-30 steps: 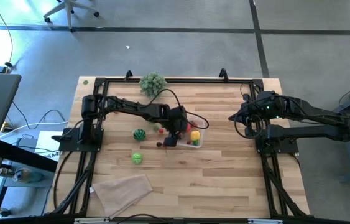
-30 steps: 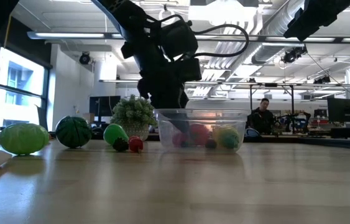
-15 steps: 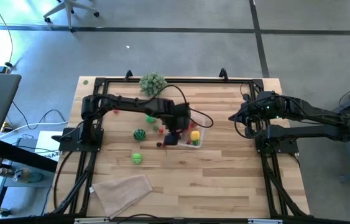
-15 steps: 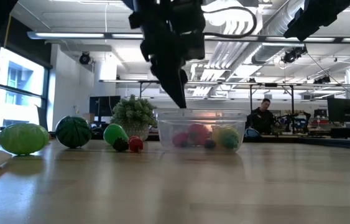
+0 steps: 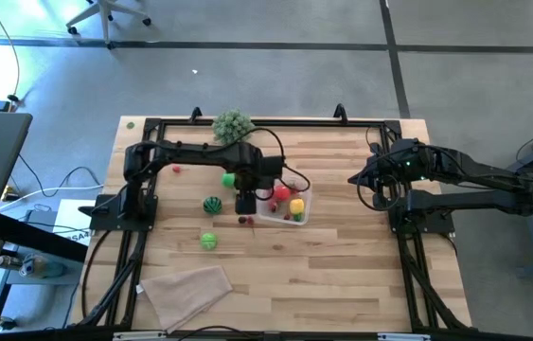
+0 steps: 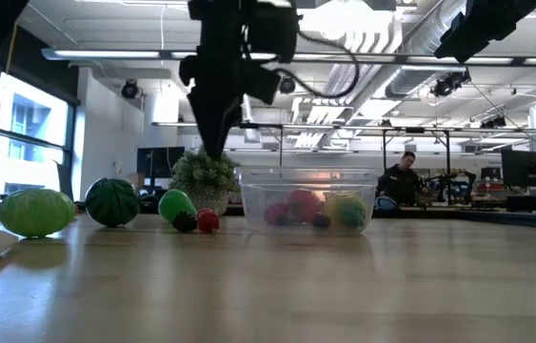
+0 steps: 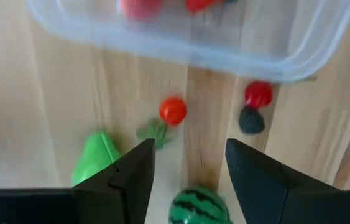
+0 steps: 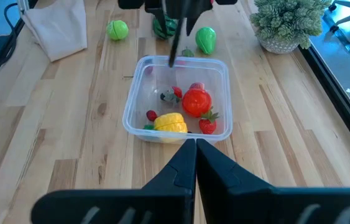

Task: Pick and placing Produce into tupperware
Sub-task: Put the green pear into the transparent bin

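While left gripper (image 7: 187,171) hovers agape, tupperware (image 5: 285,206) beside

my arms are dark, nearly black, jointed tubes on black frame bases bolted to the table edges. a black cable loops over my left arm (image 5: 200,153) near its wrist. my right arm (image 5: 465,175) carries a small green light. my fingers (image 7: 258,180) are matte black, angular wedges.

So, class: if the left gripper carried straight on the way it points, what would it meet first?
The left gripper points down at the table beside the tub. Nothing lies between its open fingers, so it would probably meet bare wood first, between the small tomato and the watermelon. Depth is uncertain.
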`<state>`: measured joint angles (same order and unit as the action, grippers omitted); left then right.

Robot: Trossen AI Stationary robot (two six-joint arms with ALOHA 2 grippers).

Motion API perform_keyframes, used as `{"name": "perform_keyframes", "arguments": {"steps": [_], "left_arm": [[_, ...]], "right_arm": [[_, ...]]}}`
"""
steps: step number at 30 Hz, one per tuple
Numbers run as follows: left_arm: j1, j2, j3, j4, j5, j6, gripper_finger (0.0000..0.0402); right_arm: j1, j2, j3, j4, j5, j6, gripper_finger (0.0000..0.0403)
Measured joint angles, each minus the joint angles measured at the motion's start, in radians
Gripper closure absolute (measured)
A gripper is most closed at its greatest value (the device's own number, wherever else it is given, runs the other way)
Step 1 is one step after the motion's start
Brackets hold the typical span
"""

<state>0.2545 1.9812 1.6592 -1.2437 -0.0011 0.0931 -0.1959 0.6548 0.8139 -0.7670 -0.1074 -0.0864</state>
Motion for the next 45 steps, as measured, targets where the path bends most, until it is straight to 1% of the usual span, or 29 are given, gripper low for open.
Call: {"name": "perform_keyframes", "arguments": {"steps": [7,11,15,20,25,30,35,41,45], "left_arm": [[0.095,-0.044,-0.127,-0.005,-0.011,-0.028,0.0233],[0.148,-0.102,-0.193,0.04,-0.011,-0.041,0.0236],[0.194,-0.179,-0.264,0.119,-0.001,-0.019,0.0236],[0.241,-0.274,-0.405,0.273,0.046,0.039,0.0236],[0.258,-0.314,-0.506,0.373,0.054,0.083,0.0236],[0.256,-0.315,-0.518,0.419,0.056,0.083,0.0236],[0.256,-0.315,-0.518,0.432,0.107,0.065,0.0236],[0.256,-0.315,-0.518,0.432,0.107,0.049,0.0236],[0.256,-0.315,-0.518,0.432,0.106,0.012,0.0236]], "right_arm": [[0.0,0.0,0.0,0.0,0.0,0.0,0.0401],[0.0,0.0,0.0,0.0,0.0,0.0,0.0401],[0.0,0.0,0.0,0.0,0.0,0.0,0.0401],[0.0,0.0,0.0,0.0,0.0,0.0,0.0401],[0.0,0.0,0.0,0.0,0.0,0.0,0.0401],[0.0,0.0,0.0,0.0,0.0,0.0,0.0401],[0.0,0.0,0.0,0.0,0.0,0.0,0.0401],[0.0,0.0,0.0,0.0,0.0,0.0,0.0401],[0.0,0.0,0.0,0.0,0.0,0.0,0.0401]]}}
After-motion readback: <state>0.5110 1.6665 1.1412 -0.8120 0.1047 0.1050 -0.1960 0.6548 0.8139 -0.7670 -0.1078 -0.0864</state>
